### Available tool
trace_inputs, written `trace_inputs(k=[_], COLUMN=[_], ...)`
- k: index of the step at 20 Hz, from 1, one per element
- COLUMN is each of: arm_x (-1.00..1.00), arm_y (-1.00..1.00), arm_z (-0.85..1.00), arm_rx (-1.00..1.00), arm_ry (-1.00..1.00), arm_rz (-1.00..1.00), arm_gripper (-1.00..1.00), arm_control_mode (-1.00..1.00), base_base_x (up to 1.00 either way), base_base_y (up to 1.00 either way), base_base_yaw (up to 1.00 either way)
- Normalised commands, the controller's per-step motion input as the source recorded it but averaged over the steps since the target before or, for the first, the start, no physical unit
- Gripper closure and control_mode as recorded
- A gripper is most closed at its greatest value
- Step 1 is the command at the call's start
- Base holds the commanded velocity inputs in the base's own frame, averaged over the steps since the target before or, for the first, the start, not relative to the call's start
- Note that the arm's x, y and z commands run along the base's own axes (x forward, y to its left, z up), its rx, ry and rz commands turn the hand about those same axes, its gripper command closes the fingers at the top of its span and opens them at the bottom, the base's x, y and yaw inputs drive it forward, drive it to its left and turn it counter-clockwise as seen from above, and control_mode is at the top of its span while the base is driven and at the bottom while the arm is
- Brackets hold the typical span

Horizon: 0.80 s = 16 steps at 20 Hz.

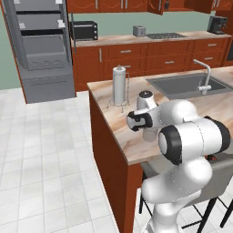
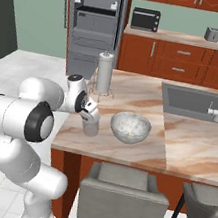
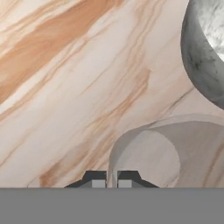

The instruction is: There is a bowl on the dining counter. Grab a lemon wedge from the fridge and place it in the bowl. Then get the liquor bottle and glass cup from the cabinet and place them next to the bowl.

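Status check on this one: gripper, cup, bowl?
Gripper shut on the glass cup's rim, cup on the counter. Bowl beside it, something yellow inside. Paper towel holder behind, apart.

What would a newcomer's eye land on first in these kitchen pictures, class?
Most likely the white arm, its gripper shut on the rim of a glass cup standing on the marble dining counter. Just beside the cup sits a speckled grey bowl with something small and yellow inside. Behind them stands a paper towel holder.

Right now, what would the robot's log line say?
claw: shut on glass cup rim | cup: on counter, beside bowl | lemon wedge: in bowl
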Motion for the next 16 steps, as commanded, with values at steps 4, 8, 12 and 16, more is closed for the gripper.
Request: trace_inputs(k=[4,8,12,16], arm_x=[0.32,0.29,0.18,0.14], arm_y=[-0.11,-0.16,-0.18,-0.03], arm_z=[-0.04,-0.06,-0.12,-0.19], arm_rx=[0.00,0.00,0.00,0.00], arm_ry=[0.00,0.00,0.01,0.04], arm_rz=[-0.05,-0.04,-0.03,-0.01], arm_gripper=[1.00,1.00,1.00,1.00], arm_control_mode=[-1.00,-1.00,-1.00,-1.00], base_base_x=[0.00,0.00,0.00,0.00], base_base_y=[0.00,0.00,0.00,0.00], base_base_yaw=[0.00,0.00,0.00,0.00])
